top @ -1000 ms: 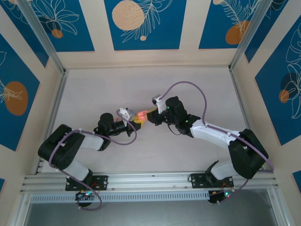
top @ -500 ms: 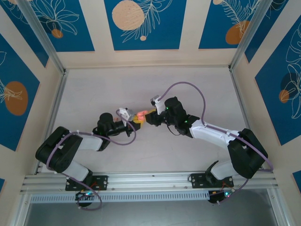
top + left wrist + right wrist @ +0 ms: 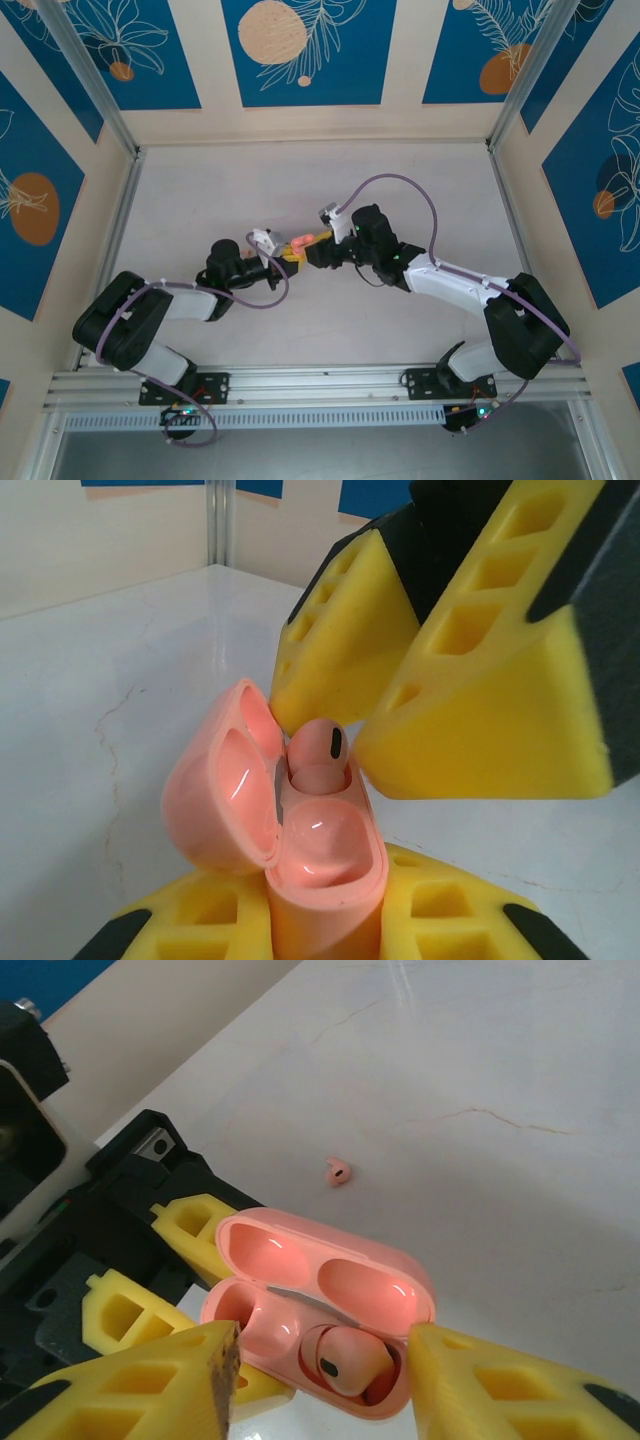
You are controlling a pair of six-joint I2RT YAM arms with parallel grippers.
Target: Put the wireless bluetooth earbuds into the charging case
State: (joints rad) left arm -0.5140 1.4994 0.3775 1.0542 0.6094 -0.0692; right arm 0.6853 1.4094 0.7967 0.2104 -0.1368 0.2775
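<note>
**A:** What is the broad picture?

**B:** A pale tabletop (image 3: 300, 180) with blue-and-cream panels (image 3: 300, 50) around it. The left arm (image 3: 150, 310) and the right arm (image 3: 460, 285) reach in from the near edge. They meet nose to nose near the middle.

**A:** And the claws?

**B:** The left claw (image 3: 325, 925) is clamped on the lower body of the pink charging case (image 3: 325, 865). Its yellow pads (image 3: 200, 920) press in from either side, and the case's mouth faces the other arm. The right claw (image 3: 320, 1380) stands parted and grips nothing. Its two yellow fingers (image 3: 500, 1380) flank the mouth of the case, with clear space between them.

**A:** How does the case itself look?

**B:** Its lid (image 3: 215, 790) is swung open to one side and hangs from the hinge, glossy inside. From above, the case is a small pink spot between the two claw tips.

**A:** Where is the earbud?

**B:** One pale pink earbud (image 3: 350, 1358), marked with a small dark oval, sits in a well of the case. Its rounded head stands proud of the rim. In the left wrist view it lies just beside one of the right claw's fingertips, and I cannot tell whether they touch.

**A:** Anything smaller?

**B:** A second earbud (image 3: 339, 1172), also pale pink with a dark spot, lies on the bare tabletop. In the right wrist view it is beyond the case and well apart from it.
</note>
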